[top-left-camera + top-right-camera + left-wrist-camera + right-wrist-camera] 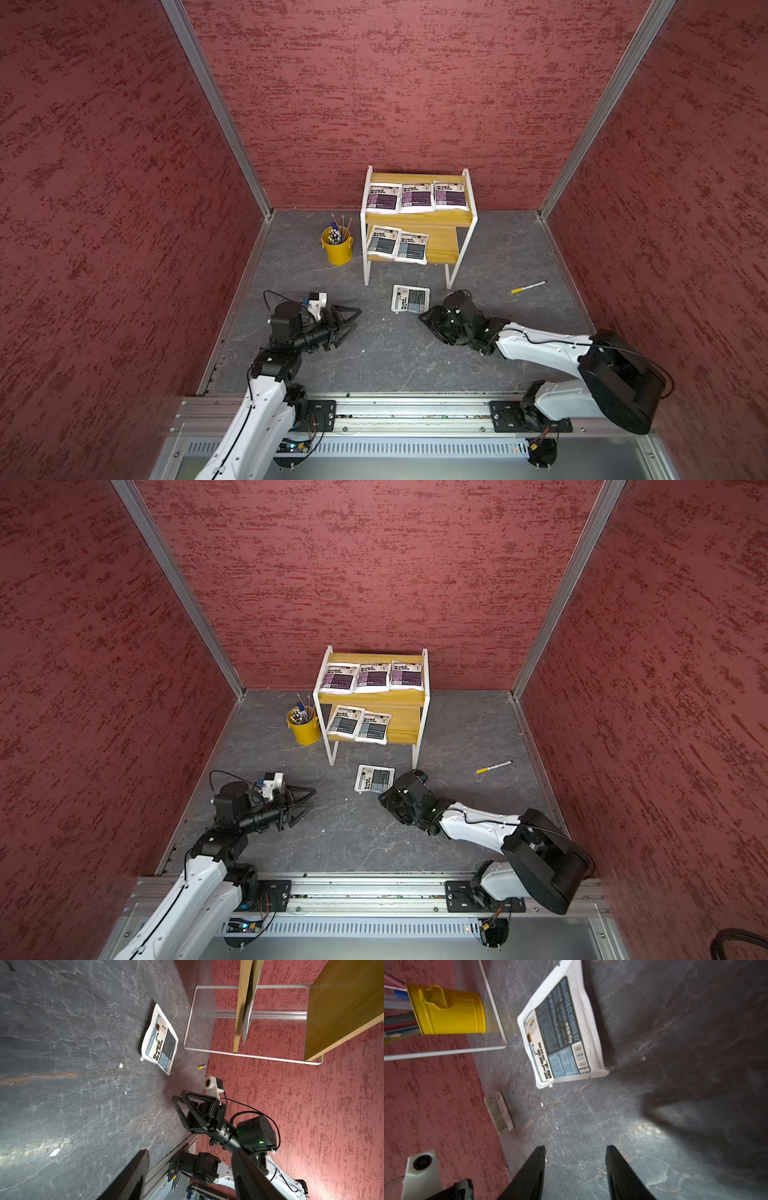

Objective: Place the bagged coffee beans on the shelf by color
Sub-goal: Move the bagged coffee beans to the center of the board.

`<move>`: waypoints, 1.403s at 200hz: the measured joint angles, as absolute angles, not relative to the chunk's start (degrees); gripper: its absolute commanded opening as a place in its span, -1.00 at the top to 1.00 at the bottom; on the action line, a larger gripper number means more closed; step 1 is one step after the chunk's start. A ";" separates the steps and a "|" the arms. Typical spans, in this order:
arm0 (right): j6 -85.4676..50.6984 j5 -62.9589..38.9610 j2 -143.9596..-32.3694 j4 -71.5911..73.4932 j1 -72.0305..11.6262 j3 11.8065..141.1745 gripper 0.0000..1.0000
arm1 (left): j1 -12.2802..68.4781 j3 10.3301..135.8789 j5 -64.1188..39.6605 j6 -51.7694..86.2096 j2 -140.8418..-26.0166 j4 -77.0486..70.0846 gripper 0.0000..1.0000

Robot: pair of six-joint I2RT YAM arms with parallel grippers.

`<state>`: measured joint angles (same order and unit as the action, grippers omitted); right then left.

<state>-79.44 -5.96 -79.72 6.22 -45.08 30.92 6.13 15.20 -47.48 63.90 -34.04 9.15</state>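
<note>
Grippers first: the left gripper (356, 319) and the right gripper (575, 1148) both hung low over the floor (374, 361), jaws apart, nothing between them. One loose pouch (410, 299) lay flat on the floor between the two, just ahead of the right gripper and farther from the left, with nothing in the way of either. Just past it stood the shelf (444, 249) on thin white metal legs, with two stepped boards of yellow wood-grain. Three purple pouches (417, 198) sat side by side across the upper board; two blue-grey pouches (384, 243) lay touching on the lower one, at the end nearer the left gripper. Beside the shelf on that same side, a round yellow metal bucket (337, 249) held pens and pencils. A white marker (528, 286) with a yellow end lay on the floor out beyond the right gripper, well apart from it. The loose pouch was squarish, flat and white-edged, with blue-grey blocks, black text and a barcode. Dark grey with pale stone veining, the floor carried a few small white scraps (121, 1065). Rough, mottled red walls (124, 166) closed in three sides, joined by metal corner strips (216, 104).
</note>
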 measured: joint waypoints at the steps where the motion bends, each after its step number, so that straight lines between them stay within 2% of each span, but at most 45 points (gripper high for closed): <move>1: -79.83 -5.96 -79.94 6.59 -45.08 30.81 -0.04 | 6.13 15.20 -47.48 63.88 -34.04 9.15 -0.39; 40: -90.32 -4.75 -86.32 16.95 -45.34 28.95 -0.09 | 6.13 15.20 -47.20 63.46 -33.06 10.55 -0.40; 124: -103.31 1.02 -95.88 36.14 -45.60 27.24 -0.06 | 5.19 17.34 -46.39 59.53 -32.16 18.59 -0.41; 160: -106.37 3.07 -96.49 37.47 -45.71 26.76 0.04 | 4.38 18.59 -46.39 58.00 -32.16 20.82 -0.41; 252: -109.73 6.98 -98.50 38.46 -46.09 27.31 0.13 | 4.34 18.79 -46.37 56.71 -32.18 23.05 -0.42; 280: -110.24 7.66 -99.96 40.69 -46.02 27.31 0.24 | 4.34 18.79 -46.39 56.62 -32.18 23.24 -0.42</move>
<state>-110.24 7.66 -99.96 40.69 -46.02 27.31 4.34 18.79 -46.39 56.62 -32.18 23.24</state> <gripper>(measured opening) 0.405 0.707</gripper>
